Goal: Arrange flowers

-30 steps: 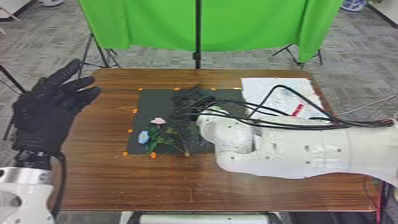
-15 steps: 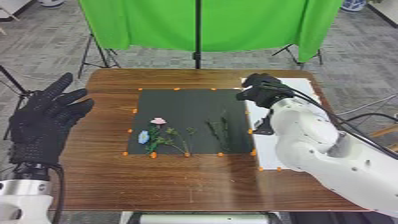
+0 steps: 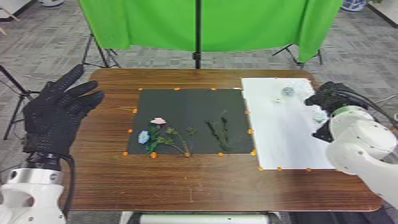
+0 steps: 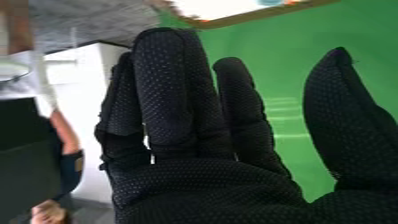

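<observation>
Moved: right hand (image 3: 332,99), from over the dark mat (image 3: 180,104) to the outer edge of the white sheet (image 3: 282,137). Condition in the wrist view: fingers straight, thumb spread wide, grasp empty. Left hand (image 3: 53,117): raised beside the table (image 3: 187,185), open, empty. On the mat: pink flower (image 3: 158,121), blue flower (image 3: 144,137), green stems (image 3: 218,134). On the sheet: small pale pieces (image 3: 288,92).
</observation>
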